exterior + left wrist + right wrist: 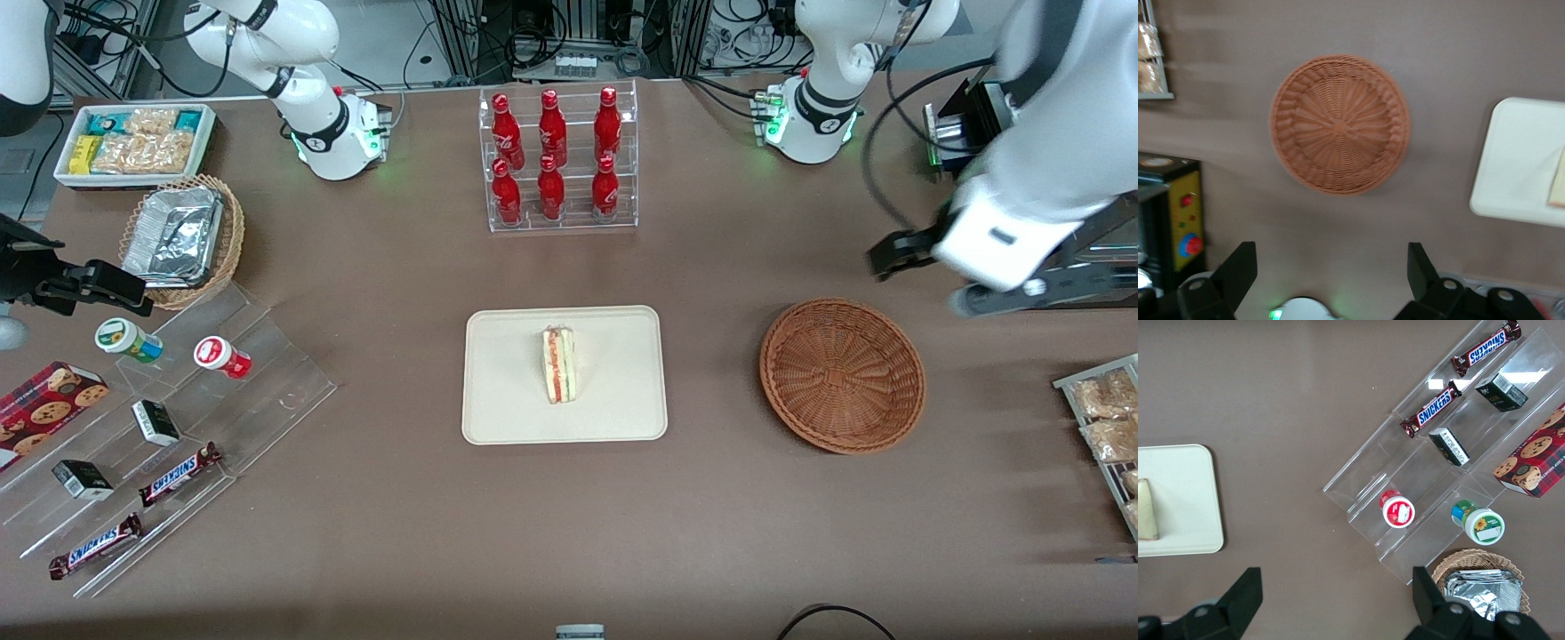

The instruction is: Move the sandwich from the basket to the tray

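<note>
Counter [373, 498]: a big flat brown top. It looks smooth, and things sit near its ends and along the edge nearest the robot bases.
Room: past the counter edge by the robot bases there are metal frames and lots of black cables.
Tray [507, 409]: a cream tray with round corners and a low rim. It lies flat in the middle of the counter.
Sandwich [559, 364]: it rests on the tray, close to the tray's middle. Its red and green layers show along one edge. Nothing is touching it.
Basket [842, 374]: the round red-brown woven bowl sits well apart from the tray, toward the working arm's end. Bare counter lies between the two.
Gripper [892, 251]: it hangs in the air above the counter, farther from the front camera than the basket. Its fingers [1238, 270] are spread wide apart and hold nothing.
Bottle rack [559, 160]: a clear rack with six red bottles, farther from the front camera than the tray.
Clear steps [169, 427]: a see-through stand toward the parked arm's end. It holds candy bars, small boxes and two little tubs.
Open room: a wide bare strip of brown counter runs along the edge nearest the front camera.
</note>
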